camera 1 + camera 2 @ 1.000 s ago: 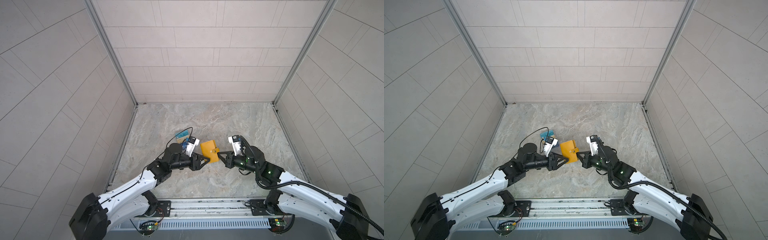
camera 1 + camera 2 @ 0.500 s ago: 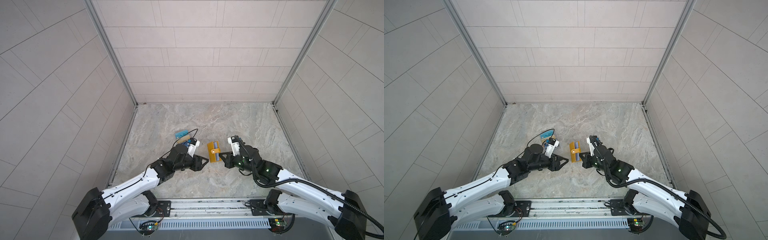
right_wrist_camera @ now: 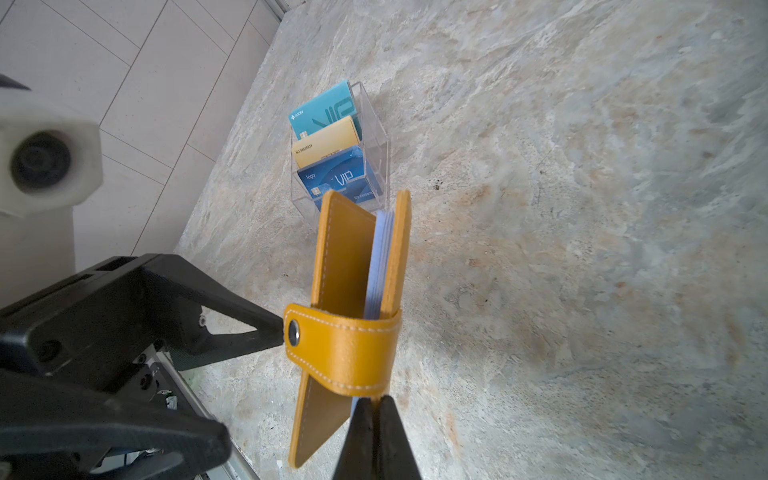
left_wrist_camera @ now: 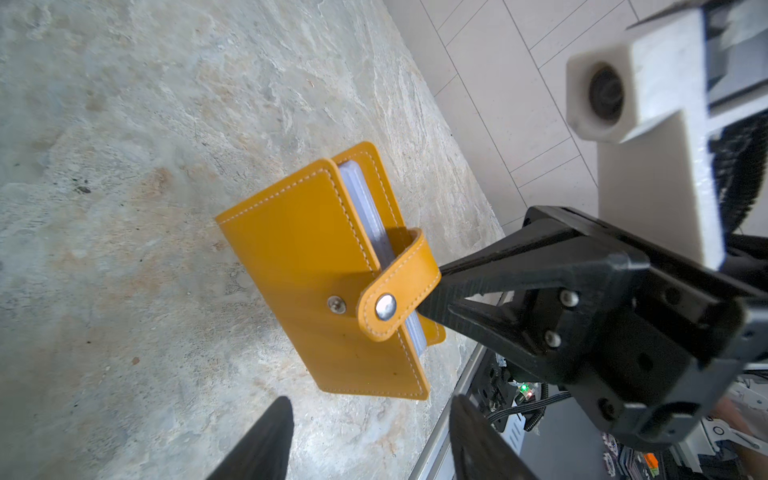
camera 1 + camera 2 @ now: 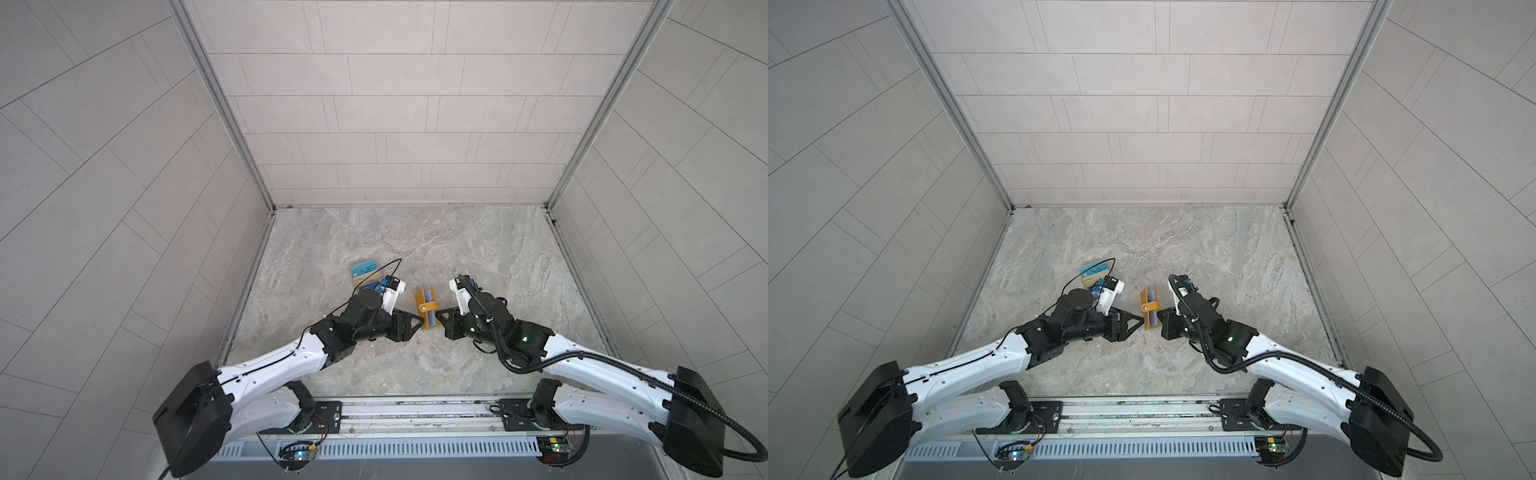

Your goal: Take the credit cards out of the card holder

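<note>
The mustard-yellow leather-look card holder [image 5: 427,307], mid-frame, looks light and fairly stiff. The right gripper [image 3: 376,415] pinches its edge. The spread left gripper [image 4: 370,409] should take the snap tab [image 3: 345,349].

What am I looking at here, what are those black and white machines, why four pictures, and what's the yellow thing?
That's a robot: a left arm and a right arm mounted at the near edge of a stone-look table. Each ends in a two-fingered gripper. Two pictures come from a camera pair overhead and look nearly alike; the two close-ups come from small cameras on the wrists. On the table is a clear stand holding a teal card, a gold card and a blue card. The right gripper is shut on an edge of the mustard card holder, holding it on edge. The left gripper is open, one fingertip beside the snap tab.
</note>
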`<action>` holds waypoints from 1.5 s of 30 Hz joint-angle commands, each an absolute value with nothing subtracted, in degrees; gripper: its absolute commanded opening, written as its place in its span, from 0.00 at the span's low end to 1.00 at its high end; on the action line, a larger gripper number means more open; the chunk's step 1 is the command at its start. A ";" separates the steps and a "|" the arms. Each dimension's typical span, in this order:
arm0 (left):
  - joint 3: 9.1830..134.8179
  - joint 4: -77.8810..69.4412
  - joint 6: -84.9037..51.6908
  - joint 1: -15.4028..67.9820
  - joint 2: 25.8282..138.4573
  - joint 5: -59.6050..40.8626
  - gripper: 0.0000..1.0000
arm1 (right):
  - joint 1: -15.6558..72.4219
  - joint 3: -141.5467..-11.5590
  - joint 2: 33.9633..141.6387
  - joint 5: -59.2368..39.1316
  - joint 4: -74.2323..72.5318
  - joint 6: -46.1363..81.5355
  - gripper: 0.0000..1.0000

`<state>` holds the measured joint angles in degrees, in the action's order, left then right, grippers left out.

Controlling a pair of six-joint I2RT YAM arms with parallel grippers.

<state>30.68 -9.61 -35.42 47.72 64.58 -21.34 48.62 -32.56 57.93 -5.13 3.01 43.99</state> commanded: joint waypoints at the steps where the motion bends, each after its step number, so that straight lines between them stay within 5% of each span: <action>1: 30.85 -12.45 -36.66 48.38 66.96 -20.30 0.61 | 49.04 -32.54 58.09 -2.93 0.59 45.07 0.00; 12: 30.23 -18.17 -38.38 49.17 72.93 -20.90 0.56 | 49.31 -30.85 61.01 -0.27 -0.35 46.94 0.00; 32: 29.13 -17.72 -39.16 49.24 81.69 -17.29 0.09 | 49.31 -30.68 66.67 1.98 2.81 47.98 0.00; 45: 27.69 -18.18 -38.76 49.22 85.31 -15.66 0.05 | 49.31 -32.85 72.25 -0.40 3.49 47.04 0.00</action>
